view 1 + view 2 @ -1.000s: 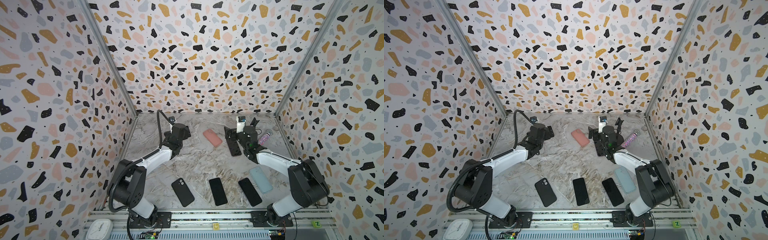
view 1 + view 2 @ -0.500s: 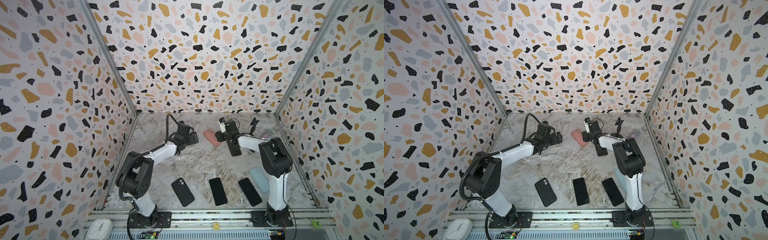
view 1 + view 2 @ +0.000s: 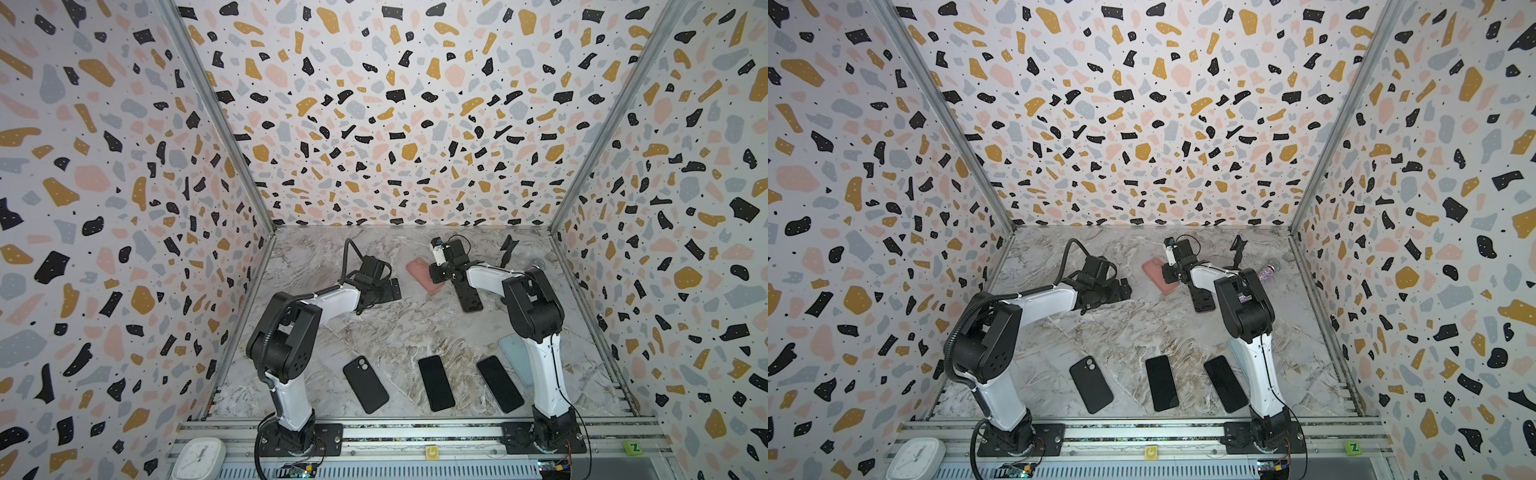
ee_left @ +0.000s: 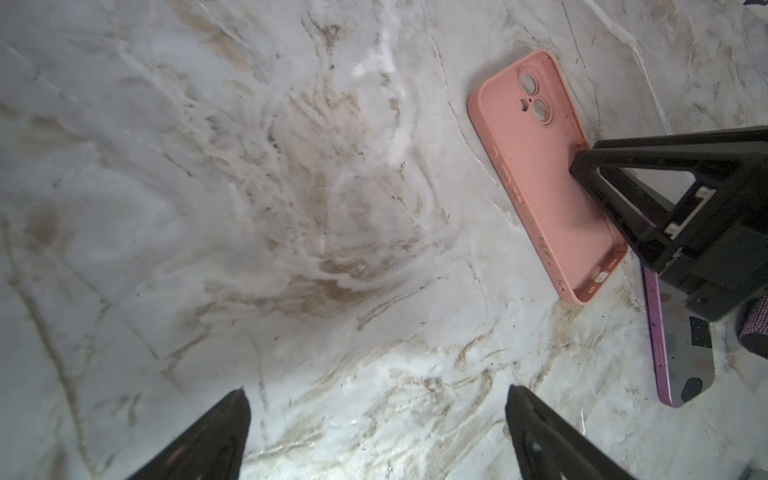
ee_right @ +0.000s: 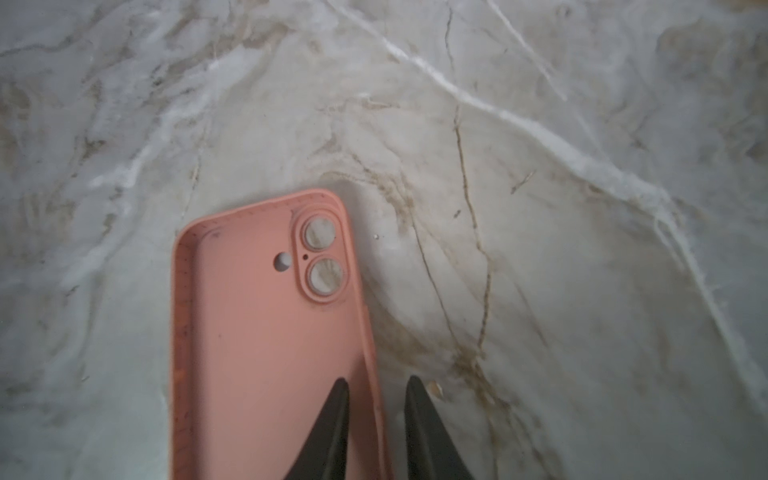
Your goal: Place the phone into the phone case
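My right claw [image 5: 376,379] stands narrow astride the pink case [image 5: 257,332] wall: light, soft, bendy; whether gripping, I cannot tell. Left claw [image 4: 375,390] wide.

right hand [image 5: 376,378] swung across to the pink case [image 5: 257,332], fingers [image 5: 328,428] narrowed astride its rim; left hand [image 4: 374,392] edged closer.

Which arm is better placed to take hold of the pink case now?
Right. The right gripper straddles a side wall of the pink case; the left gripper hangs open, apart from it.
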{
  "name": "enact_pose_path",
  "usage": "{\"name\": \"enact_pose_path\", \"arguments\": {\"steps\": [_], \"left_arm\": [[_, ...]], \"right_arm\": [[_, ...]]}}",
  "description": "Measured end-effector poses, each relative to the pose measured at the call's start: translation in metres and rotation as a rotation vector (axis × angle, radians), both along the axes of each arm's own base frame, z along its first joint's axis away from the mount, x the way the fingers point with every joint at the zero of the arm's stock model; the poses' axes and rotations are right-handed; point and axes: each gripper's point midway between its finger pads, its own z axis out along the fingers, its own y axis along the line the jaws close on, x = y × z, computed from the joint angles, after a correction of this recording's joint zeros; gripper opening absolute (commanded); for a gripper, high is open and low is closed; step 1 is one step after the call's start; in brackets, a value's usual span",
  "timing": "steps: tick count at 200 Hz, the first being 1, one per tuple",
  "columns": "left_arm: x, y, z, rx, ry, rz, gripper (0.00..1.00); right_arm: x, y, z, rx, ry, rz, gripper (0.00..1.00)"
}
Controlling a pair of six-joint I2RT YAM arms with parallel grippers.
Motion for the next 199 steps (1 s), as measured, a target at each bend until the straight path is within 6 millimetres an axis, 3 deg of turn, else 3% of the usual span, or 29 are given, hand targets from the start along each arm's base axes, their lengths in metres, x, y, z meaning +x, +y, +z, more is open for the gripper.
{"name": "enact_pose_path", "arguments": {"steps": [21,57,98,139,199], "left_arm": [[-0.008,-0.001,-0.006,-0.011,0.021,-0.012,0.96],[-0.031,0.004,-0.013,-0.024,0.059,-0.029,0.96],[-0.061,0.011,0.006,-0.086,0.031,-0.046,0.96],[-0.087,0.018,0.01,-0.115,0.024,-0.06,0.96],[-0.102,0.025,0.012,-0.12,0.009,-0.067,0.96]], "right_arm": [[-0.004,0.005,0.0,0.01,0.019,0.0,0.0],[-0.023,0.024,0.0,0.01,0.056,0.003,0.0],[-0.087,0.027,0.015,-0.039,0.093,-0.001,0.0],[-0.138,0.033,0.029,-0.033,0.073,-0.016,0.0],[-0.164,0.036,0.007,-0.042,0.101,-0.069,0.0]]}}
